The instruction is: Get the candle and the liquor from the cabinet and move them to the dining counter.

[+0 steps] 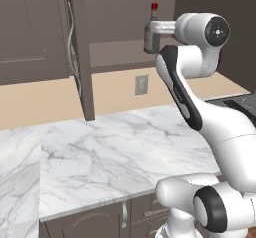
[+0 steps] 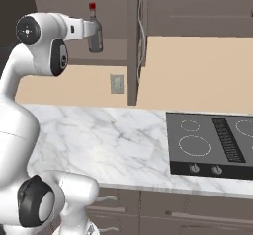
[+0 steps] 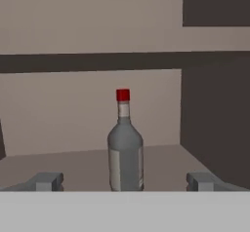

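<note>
The liquor (image 3: 125, 148), a grey glass bottle with a red cap, stands upright on the lower shelf of the open cabinet (image 1: 115, 57). In the hand view my gripper (image 3: 125, 182) is open, level with the bottle's base. One of its fingertips (image 3: 49, 181) sits far out on each side, short of the bottle and not touching it. From the base views the liquor (image 1: 151, 32) (image 2: 95, 31) shows at the end of my outstretched arm. The candle and the dining counter are out of view.
The cabinet's open door (image 1: 81, 52) (image 2: 133, 41) juts out edge-on over a plain marble worktop (image 1: 100, 152) (image 2: 113, 135). A wall outlet (image 1: 141, 84) sits under the shelf. A black cooktop (image 2: 212, 142) lies to the right. The cabinet's right wall (image 3: 215, 124) is near the bottle.
</note>
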You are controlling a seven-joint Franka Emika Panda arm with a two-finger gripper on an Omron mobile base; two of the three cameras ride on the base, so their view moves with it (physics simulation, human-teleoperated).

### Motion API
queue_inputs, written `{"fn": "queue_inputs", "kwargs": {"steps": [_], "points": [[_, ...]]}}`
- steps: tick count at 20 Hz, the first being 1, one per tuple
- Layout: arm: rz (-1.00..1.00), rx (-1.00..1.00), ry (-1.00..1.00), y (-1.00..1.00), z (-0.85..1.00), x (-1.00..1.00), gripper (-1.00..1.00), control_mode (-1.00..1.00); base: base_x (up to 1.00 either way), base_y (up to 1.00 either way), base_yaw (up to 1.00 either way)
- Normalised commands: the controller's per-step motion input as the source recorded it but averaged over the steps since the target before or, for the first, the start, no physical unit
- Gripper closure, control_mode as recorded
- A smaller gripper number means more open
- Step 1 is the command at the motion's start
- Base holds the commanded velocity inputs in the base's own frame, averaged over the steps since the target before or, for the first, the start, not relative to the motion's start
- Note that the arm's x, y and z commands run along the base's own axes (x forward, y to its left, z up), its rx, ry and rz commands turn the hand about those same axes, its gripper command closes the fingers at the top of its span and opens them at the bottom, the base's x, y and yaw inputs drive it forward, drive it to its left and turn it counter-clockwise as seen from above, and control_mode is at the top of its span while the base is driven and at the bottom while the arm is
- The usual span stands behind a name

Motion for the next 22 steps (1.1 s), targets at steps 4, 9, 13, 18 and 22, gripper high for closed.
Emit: {"fn": "queue_inputs", "kwargs": {"steps": [4,9,13,18,22], "points": [[0.00,-0.01,0.06,0.00,0.05,0.34,-1.00,-1.00,0.00,0.00,0.00],[0.00,-0.08,0.00,0.00,0.21,0.36,-1.00,-1.00,0.00,0.00,0.00],[0.00,-0.08,0.00,0.00,0.28,0.37,-1.00,-1.00,0.00,0.00,0.00],[0.00,-0.03,0.00,0.00,0.08,0.35,-1.00,-1.00,0.00,0.00,0.00],[0.00,0.00,0.00,0.00,0.00,0.40,-1.00,-1.00,0.00,0.00,0.00]]}}
